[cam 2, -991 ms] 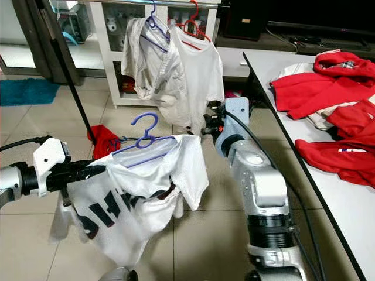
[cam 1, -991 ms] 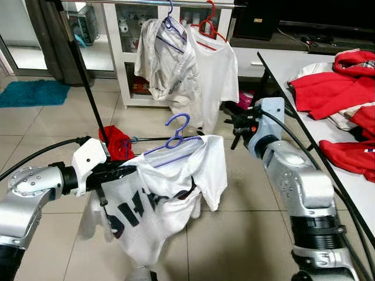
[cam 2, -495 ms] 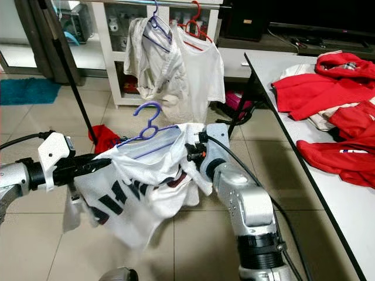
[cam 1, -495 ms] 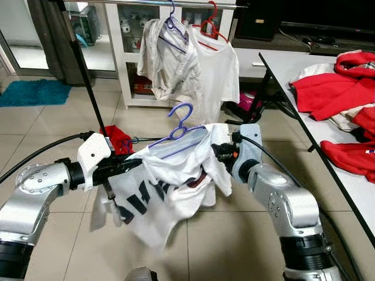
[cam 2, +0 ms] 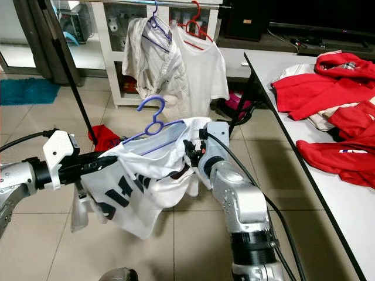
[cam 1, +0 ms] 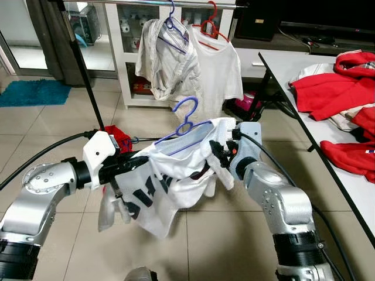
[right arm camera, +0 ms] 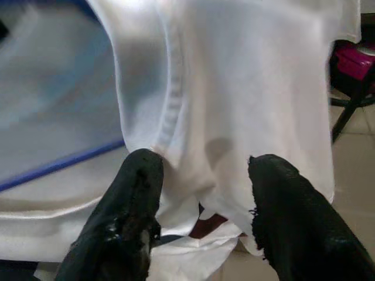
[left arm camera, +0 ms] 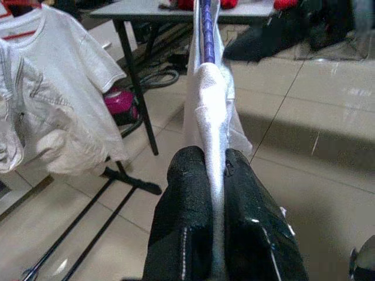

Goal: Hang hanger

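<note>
A purple hanger [cam 1: 186, 111] carries a white T-shirt [cam 1: 158, 193] with black lettering, held in the air over the tiled floor. My left gripper [cam 1: 137, 161] is shut on the shirt's left shoulder; the left wrist view shows the fabric [left arm camera: 212, 111] pinched between its fingers [left arm camera: 187, 193], with the purple hanger bar [left arm camera: 206, 29] running on beyond. My right gripper [cam 1: 218, 153] is open at the shirt's other shoulder, its fingers [right arm camera: 137, 193] straddling white cloth beside the collar [right arm camera: 170, 111]. The rack's rail [cam 1: 164, 3] runs across the top, farther away.
Two garments hang on the rail: a cream one [cam 1: 167, 55] on a purple hanger and a white tee [cam 1: 220, 70] on a red hanger. The rack's black pole [cam 1: 88, 88] slants at left, with red cloth [cam 1: 120, 137] at its foot. A table [cam 1: 293, 111] with red clothes [cam 1: 334, 88] stands right.
My right gripper has swung down from beside the table to the shirt's right shoulder. The hanger and shirt have risen a little and bunched between both grippers.
</note>
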`<state>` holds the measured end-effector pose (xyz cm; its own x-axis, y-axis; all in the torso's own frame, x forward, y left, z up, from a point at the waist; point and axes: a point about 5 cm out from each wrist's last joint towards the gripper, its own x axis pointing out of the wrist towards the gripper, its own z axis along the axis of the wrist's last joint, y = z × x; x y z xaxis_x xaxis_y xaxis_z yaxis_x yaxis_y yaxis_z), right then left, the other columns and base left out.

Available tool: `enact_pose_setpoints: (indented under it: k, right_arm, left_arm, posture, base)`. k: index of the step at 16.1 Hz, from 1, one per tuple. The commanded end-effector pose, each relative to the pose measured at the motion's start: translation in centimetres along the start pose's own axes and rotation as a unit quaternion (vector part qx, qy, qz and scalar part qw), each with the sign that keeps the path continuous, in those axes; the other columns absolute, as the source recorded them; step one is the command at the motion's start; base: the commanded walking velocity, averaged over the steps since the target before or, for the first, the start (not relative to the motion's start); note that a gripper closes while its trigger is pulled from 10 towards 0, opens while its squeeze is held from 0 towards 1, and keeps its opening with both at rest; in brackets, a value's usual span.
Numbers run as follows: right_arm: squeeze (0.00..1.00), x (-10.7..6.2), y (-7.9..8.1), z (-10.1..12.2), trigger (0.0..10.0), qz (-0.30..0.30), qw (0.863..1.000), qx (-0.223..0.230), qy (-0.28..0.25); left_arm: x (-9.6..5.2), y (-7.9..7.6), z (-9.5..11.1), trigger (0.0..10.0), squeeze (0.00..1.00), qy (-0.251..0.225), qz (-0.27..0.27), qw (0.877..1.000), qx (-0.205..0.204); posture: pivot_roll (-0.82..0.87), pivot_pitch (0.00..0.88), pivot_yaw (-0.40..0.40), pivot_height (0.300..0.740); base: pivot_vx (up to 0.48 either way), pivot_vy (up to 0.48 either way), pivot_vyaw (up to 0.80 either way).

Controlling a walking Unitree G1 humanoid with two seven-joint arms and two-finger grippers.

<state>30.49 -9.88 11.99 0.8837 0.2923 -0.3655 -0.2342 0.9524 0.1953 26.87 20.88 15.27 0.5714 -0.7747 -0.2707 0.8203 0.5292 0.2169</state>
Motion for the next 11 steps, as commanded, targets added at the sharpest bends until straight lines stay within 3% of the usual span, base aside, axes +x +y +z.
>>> enact_pose_setpoints:
  k: [1, 3, 7, 8, 9, 11]
  right_arm:
    - [0.0, 0.3, -0.1, 0.1, 10.0, -0.012, 1.0, -0.009, -0.003]
    - [0.0, 0.6, -0.6, -0.1, 10.0, -0.033, 0.999, -0.026, -0.002]
    - [0.0, 0.9, -1.5, -0.1, 10.0, -0.05, 0.999, -0.018, -0.009]
    - [0.0, 0.9, -1.7, -0.2, 3.5, -0.055, 0.998, -0.016, -0.01]
    - [0.0, 1.0, -1.9, -0.3, 0.0, -0.061, 0.998, -0.011, -0.013]
    - [0.0, 1.1, -2.1, -0.5, 0.0, -0.063, 0.998, -0.006, -0.015]
  left_arm:
    - [0.3, -0.5, 1.0, 0.0, 0.0, -0.029, -0.01, 1.0, 0.001]
    - [0.3, -0.7, 1.1, 0.0, 0.0, -0.032, -0.012, 0.999, -0.001]
    - [0.3, -1.0, 1.2, 0.0, 0.0, -0.033, -0.016, 0.999, -0.004]
    - [0.3, -1.0, 1.3, 0.0, 0.0, -0.034, -0.017, 0.999, -0.005]
    - [0.3, -1.1, 1.3, 0.0, 0.0, -0.035, -0.019, 0.999, -0.006]
    - [0.3, -1.1, 1.4, 0.0, 0.0, -0.036, -0.021, 0.999, -0.008]
  posture:
    - [-0.01, 0.0, -0.046, 0.74]
    - [-0.01, 0.0, -0.05, 0.74]
    - [-0.01, 0.0, -0.05, 0.74]
    - [-0.01, 0.0, -0.047, 0.74]
    - [-0.01, 0.0, -0.047, 0.74]
    - [-0.01, 0.0, -0.047, 0.74]
  base:
    - [0.0, 0.0, 0.0]
    - [0.0, 0.0, 0.0]
    - [0.0, 0.0, 0.0]
    - [0.0, 0.0, 0.0]
    - [0.0, 0.0, 0.0]
    - [0.0, 0.0, 0.0]
